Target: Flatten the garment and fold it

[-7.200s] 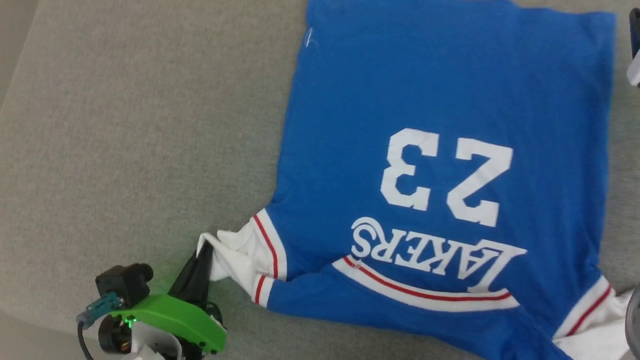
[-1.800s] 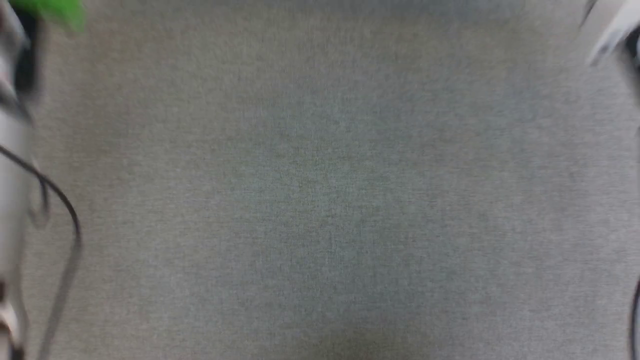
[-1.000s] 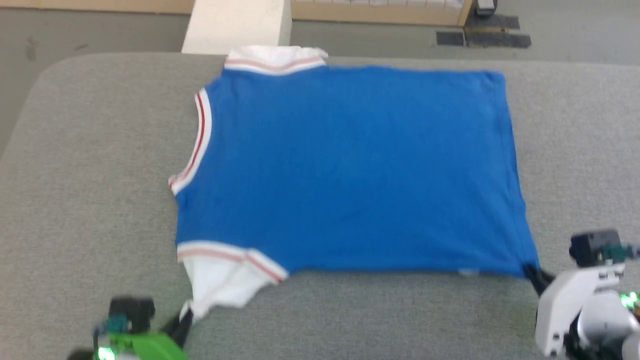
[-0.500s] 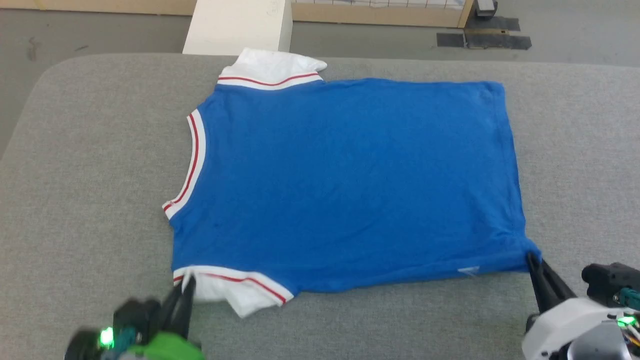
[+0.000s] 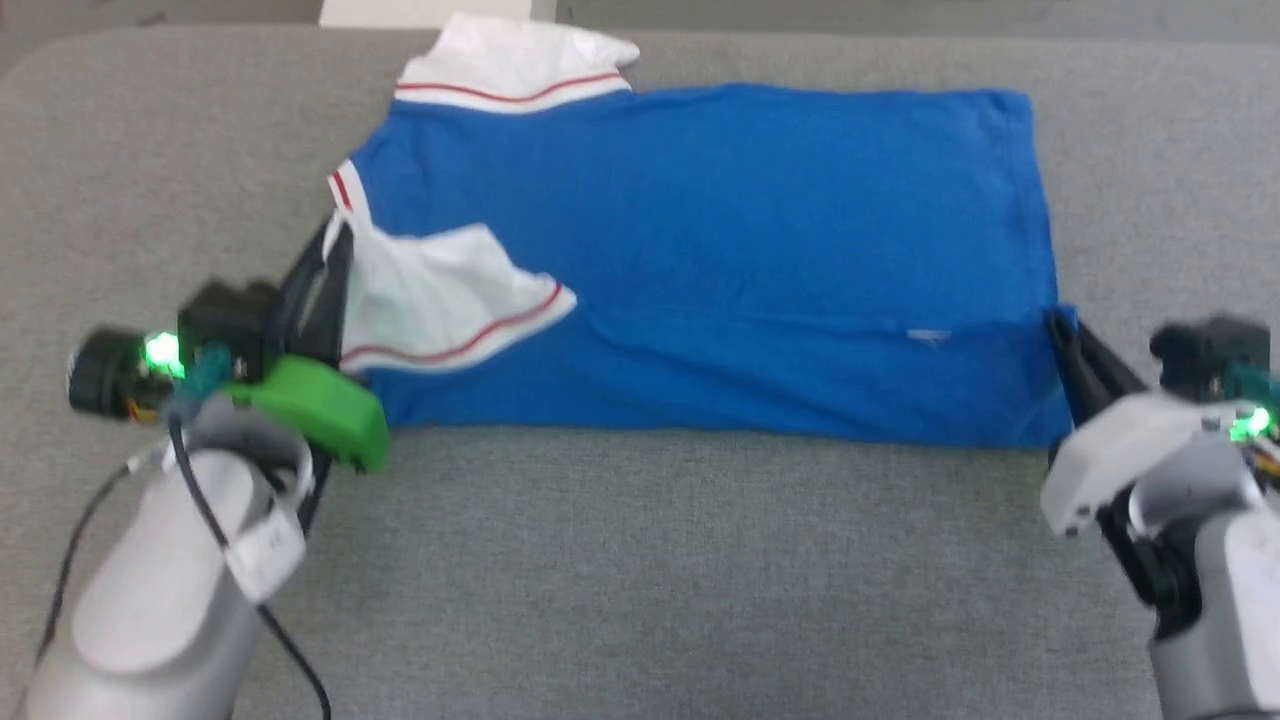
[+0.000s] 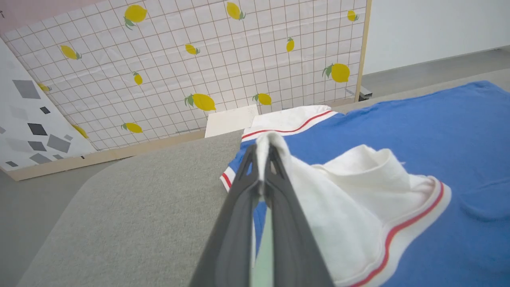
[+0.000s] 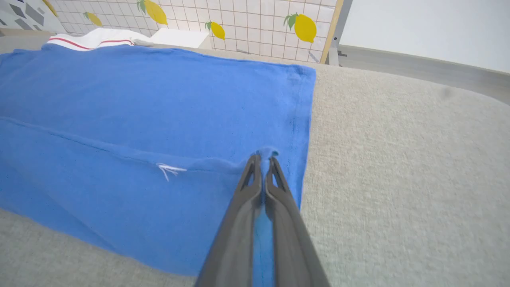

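Garment (image 5: pixel 760 240): lay plain side up on the grey padded surface (image 5: pixel 640 580), bright blue, with white red-striped trim at its left end. Was doubled along the near long edge, with a strip turned over onto the body. Was pinched at the left end by the left gripper (image 5: pixel 335 232), jaws clamped together on the white sleeve (image 5: pixel 440 295), and at the right end by the right gripper (image 5: pixel 1058 325), jaws clamped on the blue hem corner (image 7: pixel 275 151). Half a second before, had lain single-layered, near sleeve and hem already pinched in the grippers. Since then, had been carried up onto the blue.
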`<state>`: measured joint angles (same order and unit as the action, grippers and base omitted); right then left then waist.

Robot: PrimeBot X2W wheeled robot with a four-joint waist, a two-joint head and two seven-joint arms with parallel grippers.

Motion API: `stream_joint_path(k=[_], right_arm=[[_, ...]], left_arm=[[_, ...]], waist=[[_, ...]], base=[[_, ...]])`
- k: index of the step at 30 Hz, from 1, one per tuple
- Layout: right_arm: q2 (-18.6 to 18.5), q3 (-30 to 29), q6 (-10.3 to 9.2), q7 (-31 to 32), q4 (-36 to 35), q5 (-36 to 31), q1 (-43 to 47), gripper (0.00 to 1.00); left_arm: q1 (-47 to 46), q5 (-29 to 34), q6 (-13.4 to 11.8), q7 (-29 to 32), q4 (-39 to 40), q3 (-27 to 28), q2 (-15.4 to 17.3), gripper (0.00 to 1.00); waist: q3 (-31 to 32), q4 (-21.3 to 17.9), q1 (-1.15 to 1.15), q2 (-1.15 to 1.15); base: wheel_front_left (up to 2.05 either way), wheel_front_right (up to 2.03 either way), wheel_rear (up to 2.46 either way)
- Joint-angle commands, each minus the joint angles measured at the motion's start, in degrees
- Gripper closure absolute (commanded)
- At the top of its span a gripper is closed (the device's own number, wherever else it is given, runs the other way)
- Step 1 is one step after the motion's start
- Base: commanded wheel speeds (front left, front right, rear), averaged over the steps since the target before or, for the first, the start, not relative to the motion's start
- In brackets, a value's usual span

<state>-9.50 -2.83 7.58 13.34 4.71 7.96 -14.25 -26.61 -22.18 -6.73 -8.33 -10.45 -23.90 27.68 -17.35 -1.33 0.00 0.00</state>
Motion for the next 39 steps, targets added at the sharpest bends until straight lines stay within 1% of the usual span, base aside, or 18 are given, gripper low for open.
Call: stream_joint_path(k=[1, 4, 8, 12, 14, 16, 17, 18, 19, 23, 26, 30, 34, 37, 39], right_arm=[[-0.5, 0.4, -0.09, 1.1, 1.2, 0.1, -2.6, 1.00], [-1.0, 0.8, -0.09, 3.6, 3.6, 0.6, -6.7, 1.00], [-1.1, 0.8, -0.09, 9.0, 7.8, 1.6, -11.6, 1.00], [-0.9, 0.5, -0.09, 16.9, 11.8, 3.6, -15.1, 1.00], [-0.8, 0.2, -0.09, 21.7, 13.2, 4.7, -16.3, 1.00], [-0.6, -0.5, -0.09, 24.8, 13.6, 5.4, -17.0, 1.00], [-0.5, -0.7, -0.09, 25.5, 13.4, 5.7, -17.1, 0.74], [-0.3, -1.0, -0.09, 25.7, 13.0, 6.0, -17.0, 0.24], [-0.1, -1.4, -0.09, 25.5, 12.6, 6.3, -16.7, 0.00], [1.4, -2.8, -0.09, 20.3, 9.9, 7.4, -13.7, 0.00], [2.6, -3.2, -0.09, 12.7, 7.3, 7.7, -9.3, 0.00], [3.9, -2.8, -0.09, 1.9, 4.5, 7.5, -3.1, 0.00], [5.4, -2.6, -0.09, -7.9, 3.2, 7.1, 1.6, 0.00], [6.0, -1.8, -0.09, -14.0, 2.6, 5.9, 3.6, 0.00], [6.2, -1.1, -0.09, -17.2, 2.4, 4.8, 4.5, 0.00]], left_arm=[[-2.5, 0.4, 0.8, 1.1, -1.2, -0.2, 0.1, 1.00], [-6.2, -0.4, 2.4, 3.9, -4.2, -0.3, 0.3, 1.00], [-9.6, -2.9, 4.4, 10.1, -8.9, -0.4, 0.2, 1.00], [-11.0, -8.0, 7.3, 21.3, -14.2, -0.9, 0.0, 1.00], [-11.1, -11.1, 8.0, 27.1, -15.5, -0.5, -0.3, 1.00], [-10.9, -13.2, 7.8, 30.2, -15.6, 0.1, -0.5, 1.00], [-10.7, -13.7, 7.4, 30.7, -15.3, 0.4, -0.5, 1.00], [-10.5, -13.5, 6.7, 30.1, -14.6, 0.7, -0.5, 0.51], [-10.3, -12.7, 6.0, 28.7, -13.8, 0.8, -0.2, 0.00], [-7.3, -10.1, 2.5, 19.0, -10.8, 2.3, -0.8, 0.00], [-3.0, -8.7, -0.8, 9.7, -8.5, 3.9, -2.2, 0.00], [4.0, -7.3, -4.4, 0.7, -5.3, 5.2, -3.6, 0.00], [10.0, -8.0, -6.9, -2.4, -3.4, 6.4, -4.4, 0.00], [12.7, -9.6, -7.9, -1.3, -3.3, 7.2, -4.8, 0.00], [13.6, -10.8, -8.9, 1.0, -3.6, 7.7, -5.0, 0.00]], waist=[[-3.7, -0.7, 0.00, 0.00], [-6.1, -1.0, 0.00, 0.00], [-8.7, -1.4, 0.00, 0.00], [-9.8, -1.6, 0.00, 0.00], [-9.9, -1.6, 0.00, 0.00], [-9.6, -1.5, 0.00, 0.00], [-9.4, -1.4, 0.00, 0.00], [-8.9, -1.3, 0.00, 0.00], [-8.4, -1.2, 0.00, 0.00], [-5.5, -0.7, 0.00, 0.00], [-2.5, -0.4, 0.00, 0.00], [0.9, -0.5, 0.00, 0.00], [2.8, -1.2, 0.00, 0.00], [3.4, -1.8, 0.00, 0.00], [3.5, -2.4, 0.00, 0.00]], base=[[0.00, 0.00, 0.00], [0.00, 0.00, 0.00], [0.00, 0.00, 0.00], [0.00, 0.00, 0.00], [0.00, 0.00, 0.00], [0.00, 0.00, 0.00], [0.00, 0.00, 0.00], [0.00, 0.00, 0.00], [0.00, 0.00, 0.00], [0.00, 0.00, 0.00], [0.00, 0.00, 0.00], [0.00, 0.00, 0.00], [0.00, 0.00, 0.00], [0.00, 0.00, 0.00], [0.00, 0.00, 0.00]])
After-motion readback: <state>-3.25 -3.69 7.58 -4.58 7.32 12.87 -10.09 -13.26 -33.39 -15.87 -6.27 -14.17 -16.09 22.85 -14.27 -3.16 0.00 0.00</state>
